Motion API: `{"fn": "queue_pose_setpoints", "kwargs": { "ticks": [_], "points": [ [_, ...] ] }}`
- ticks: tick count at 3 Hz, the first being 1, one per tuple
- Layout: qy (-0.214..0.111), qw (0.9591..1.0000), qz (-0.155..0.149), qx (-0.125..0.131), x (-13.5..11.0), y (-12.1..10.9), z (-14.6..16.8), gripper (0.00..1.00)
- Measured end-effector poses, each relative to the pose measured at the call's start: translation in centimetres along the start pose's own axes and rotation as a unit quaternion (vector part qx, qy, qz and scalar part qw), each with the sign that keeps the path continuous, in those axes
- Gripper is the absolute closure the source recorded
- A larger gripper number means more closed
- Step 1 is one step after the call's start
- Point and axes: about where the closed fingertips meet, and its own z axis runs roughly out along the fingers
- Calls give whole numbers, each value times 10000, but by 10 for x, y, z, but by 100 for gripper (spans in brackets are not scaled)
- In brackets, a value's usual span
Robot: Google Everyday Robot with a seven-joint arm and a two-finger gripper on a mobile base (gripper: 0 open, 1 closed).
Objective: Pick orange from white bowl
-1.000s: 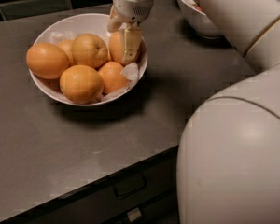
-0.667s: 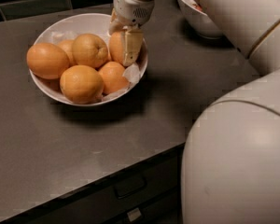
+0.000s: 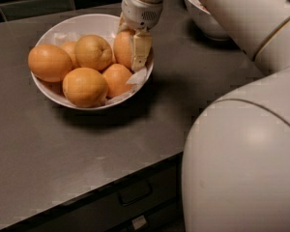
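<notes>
The white bowl (image 3: pixel 53 93) stands on the dark counter at the upper left, lined with crumpled white paper and holding several oranges. My gripper (image 3: pixel 130 52) reaches down into its right side. Its fingers straddle the deep orange, smooth orange (image 3: pixel 122 50) at the bowl's right rim. One pale finger (image 3: pixel 141 50) lies against the fruit's right face, and the other is hidden behind it. The orange still sits among the others in the bowl.
Other oranges lie in the bowl: a yellower one with a stem dimple (image 3: pixel 93 52), a large one at the front (image 3: pixel 84 87) and one at the left (image 3: pixel 49 63). A second white bowl (image 3: pixel 203 18) stands behind my arm. The counter's front edge (image 3: pixel 101 190) runs above drawers.
Almost nothing. The gripper stays at the same orange on the bowl's right side, and the oranges have not shifted.
</notes>
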Motion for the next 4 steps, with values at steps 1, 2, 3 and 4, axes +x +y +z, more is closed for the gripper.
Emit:
{"fn": "queue_pose_setpoints", "kwargs": {
  "ticks": [1, 2, 3, 4],
  "points": [
    [59, 10000, -25, 7, 5, -7, 6, 30],
    [59, 10000, -25, 8, 5, -7, 6, 48],
    [58, 10000, -25, 9, 5, -7, 6, 72],
    [1, 9999, -38, 113, 1, -10, 3, 94]
  ]
}}
